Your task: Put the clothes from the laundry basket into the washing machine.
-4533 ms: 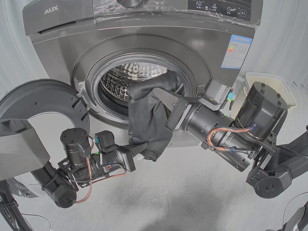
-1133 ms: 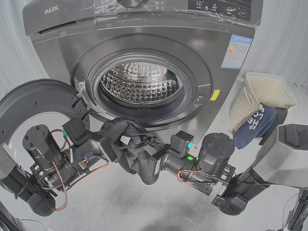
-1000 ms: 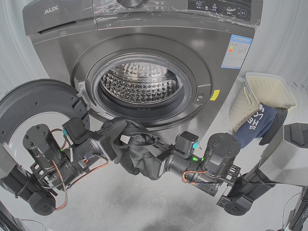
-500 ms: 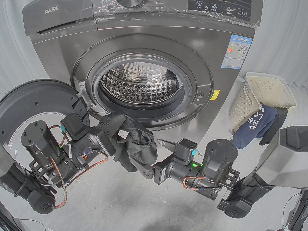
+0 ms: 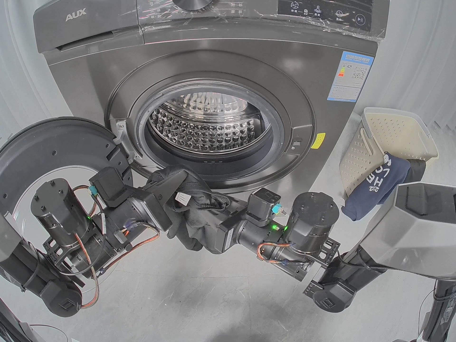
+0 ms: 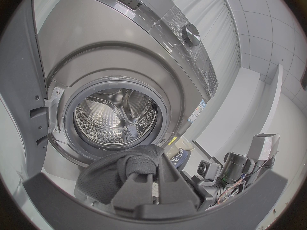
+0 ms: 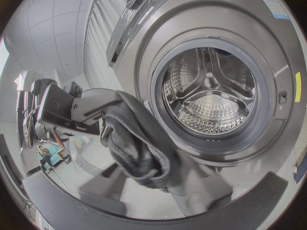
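The L gripper point(image 5: 173, 185) is seen clenched on a black garment point(image 5: 199, 207), low in front of the washing machine point(image 5: 204, 58). A fold of cloth is pinched btwn its fingers. The rest is bunched just beyond its tips and hung below them. A white tag point(image 5: 180, 197) is shown on the cloth, right beside the L fingertips.

The R gripper point(image 5: 219, 223) is pointed at the L one from the opposite side, tips near it, w/ the same garment lodged btwn the two. In the R wrist view its fingers are seen spread apart, i.e. released, w/ cloth draped over them and into the gap. Whether any cloth is caught there can't be told.

The drum point(image 5: 204, 124) opening is found above and beyond both grippers. The garment is held just under the opening's lower rim, outside the machine. The door point(image 5: 52, 143) is swung wide open on the L gripper's outer side, behind the L arm.

The laundry basket point(image 5: 403, 124) is stood well off to the R gripper's outer side, next to the machine's front corner. A navy garment point(image 5: 380, 186) is hung over its near rim, w/ a darker piece point(image 5: 417, 169) touching it on the side farther from the grippers.
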{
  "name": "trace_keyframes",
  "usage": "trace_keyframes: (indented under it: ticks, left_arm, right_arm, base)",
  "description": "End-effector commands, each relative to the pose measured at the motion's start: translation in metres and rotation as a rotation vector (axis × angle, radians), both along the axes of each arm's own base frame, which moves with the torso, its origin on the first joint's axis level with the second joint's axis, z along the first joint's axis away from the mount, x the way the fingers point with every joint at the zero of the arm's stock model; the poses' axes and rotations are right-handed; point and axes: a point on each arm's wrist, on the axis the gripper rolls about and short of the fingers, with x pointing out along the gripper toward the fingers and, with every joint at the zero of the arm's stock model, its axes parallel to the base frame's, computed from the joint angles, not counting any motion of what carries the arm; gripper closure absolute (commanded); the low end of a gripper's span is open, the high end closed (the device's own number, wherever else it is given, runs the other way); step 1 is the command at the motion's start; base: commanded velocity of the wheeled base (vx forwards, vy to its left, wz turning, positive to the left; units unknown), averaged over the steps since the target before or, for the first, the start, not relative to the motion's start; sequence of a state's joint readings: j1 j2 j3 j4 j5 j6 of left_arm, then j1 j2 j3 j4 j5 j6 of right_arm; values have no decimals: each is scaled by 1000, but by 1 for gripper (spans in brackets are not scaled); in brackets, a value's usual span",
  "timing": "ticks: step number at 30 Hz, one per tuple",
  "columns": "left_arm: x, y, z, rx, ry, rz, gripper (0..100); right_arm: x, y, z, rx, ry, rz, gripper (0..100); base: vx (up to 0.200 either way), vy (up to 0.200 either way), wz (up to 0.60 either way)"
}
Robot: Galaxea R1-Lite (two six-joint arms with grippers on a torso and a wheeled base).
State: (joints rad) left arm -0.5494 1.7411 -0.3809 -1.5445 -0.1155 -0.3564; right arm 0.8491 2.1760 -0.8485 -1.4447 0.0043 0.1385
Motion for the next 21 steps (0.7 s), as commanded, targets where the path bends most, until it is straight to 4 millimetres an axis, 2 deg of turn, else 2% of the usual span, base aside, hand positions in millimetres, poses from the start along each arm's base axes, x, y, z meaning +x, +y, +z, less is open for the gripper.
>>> trace_keyframes:
  ticks: [1, 11, 20, 21]
  left_arm:
    - [0, 0, -1, 1, 3, -1, 100]
    - [0, 0, -1, 2, 5, -1, 100]
    - [-1, 0, 1, -12, 4, -3, 100]
    - [-1, 0, 2, -14, 4, -5, 100]
  right_arm:
    - [1, 2, 3, 13, -10, 1, 100]
    - [-13, -17, 25, 28, -18, -11, 100]
    - [-17, -17, 13, -2, 15, -3, 100]
    - [-16, -16, 10, -7, 19, -3, 0]
  base:
    - [0, 0, 0]
    - [0, 0, 0]
    - [0, 0, 0]
    - [0, 0, 0]
